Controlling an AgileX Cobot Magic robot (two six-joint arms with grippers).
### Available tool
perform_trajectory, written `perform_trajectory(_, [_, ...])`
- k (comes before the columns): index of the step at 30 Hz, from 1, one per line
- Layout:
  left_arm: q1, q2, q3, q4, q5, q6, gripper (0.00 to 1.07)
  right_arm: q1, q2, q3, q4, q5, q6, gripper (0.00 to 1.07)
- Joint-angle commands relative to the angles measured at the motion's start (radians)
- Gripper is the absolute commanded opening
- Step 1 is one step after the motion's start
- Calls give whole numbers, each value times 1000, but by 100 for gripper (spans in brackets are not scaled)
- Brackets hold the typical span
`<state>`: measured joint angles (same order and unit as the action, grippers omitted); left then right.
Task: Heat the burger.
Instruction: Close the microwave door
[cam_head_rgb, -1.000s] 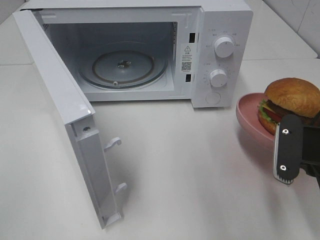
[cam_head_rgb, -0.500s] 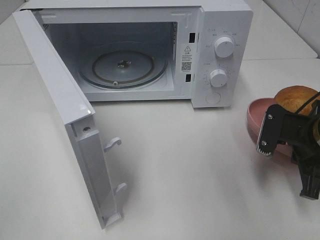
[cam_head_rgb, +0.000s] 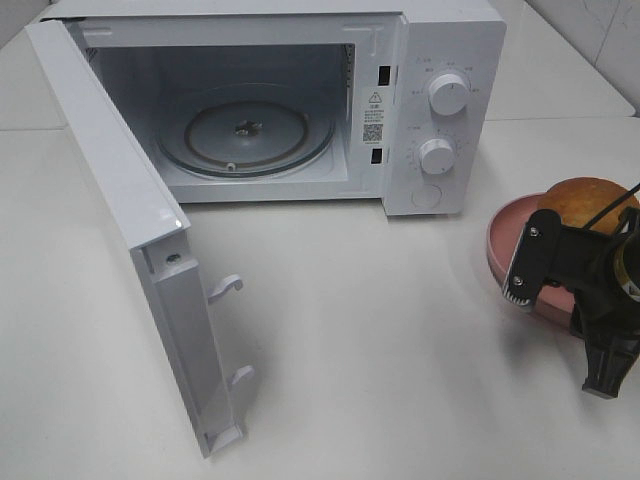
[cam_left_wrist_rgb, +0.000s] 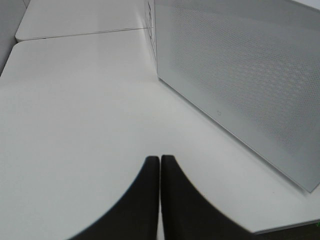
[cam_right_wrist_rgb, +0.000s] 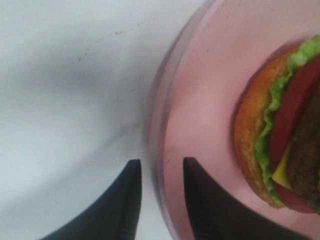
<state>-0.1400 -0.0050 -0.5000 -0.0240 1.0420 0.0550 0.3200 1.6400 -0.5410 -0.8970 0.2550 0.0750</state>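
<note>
R tool (cam_right_wrist_rgb: 161, 175) part-open, jaws astride plate (cam_right_wrist_rgb: 200, 100) rim, burger (cam_right_wrist_rgb: 285, 130) at 3 o'clock; seat deeper, clamp firmly, keep plate level.

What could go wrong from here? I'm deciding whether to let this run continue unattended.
1. The right gripper straddles only the thin rim of the pink plate, jaws apart. Such an edge hold could let the plate tip.
2. The burger lies loose on the plate, so a tilt might slide it off.
3. The microwave door swings far out over the table, though it stands on the far side from the plate.
</note>
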Motion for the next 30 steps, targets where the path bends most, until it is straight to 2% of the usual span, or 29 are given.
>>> perform_trajectory(1, [-4, -6, 3, -7, -11, 0, 0, -3, -9, -7, 4, -4, 15, 52])
perform_trajectory(4, [-4, -6, 3, -7, -11, 0, 0, 23, -42, -7, 8, -2, 15, 58])
perform_trajectory(8, [-4, -6, 3, -7, -11, 0, 0, 82, -113, -16, 41, 19, 34, 58])
perform_trajectory(10, [-4, -6, 3, -7, -11, 0, 0, 115, -146, -38, 119, 61, 42, 58])
perform_trajectory(13, [-4, -6, 3, -7, -11, 0, 0, 122, -150, -48, 160, 78, 44, 58])
perform_trajectory(15, [-4, -6, 3, -7, -11, 0, 0, 121, -153, -105, 330, 153, 61, 62])
perform_trajectory(16, [-4, -6, 3, -7, -11, 0, 0, 121, -153, -105, 330, 153, 61, 62])
perform_trajectory(18, [-4, -6, 3, -7, -11, 0, 0, 121, -153, -142, 438, 198, 61, 66])
perform_trajectory(19, [-4, -6, 3, -7, -11, 0, 0, 121, -153, -142, 438, 198, 61, 66])
perform_trajectory(20, [-4, -6, 3, -7, -11, 0, 0, 121, -153, -172, 518, 233, 62, 70])
perform_trajectory(22, [-4, -6, 3, -7, -11, 0, 0, 121, -153, -186, 559, 248, 63, 72])
perform_trajectory(23, [-4, -6, 3, -7, -11, 0, 0, 121, -153, -216, 641, 286, 64, 75])
perform_trajectory(25, [-4, -6, 3, -7, -11, 0, 0, 121, -153, -227, 672, 299, 64, 75])
perform_trajectory(26, [-4, -6, 3, -7, -11, 0, 0, 118, -153, -250, 742, 330, 67, 76])
perform_trajectory(27, [-4, -6, 3, -7, -11, 0, 0, 118, -153, -250, 742, 330, 67, 76])
perform_trajectory(29, [-4, -6, 3, -7, -11, 0, 0, 118, -153, -280, 832, 364, 92, 76])
perform_trajectory(30, [-4, -6, 3, -7, -11, 0, 0, 118, -153, -280, 832, 364, 92, 76])
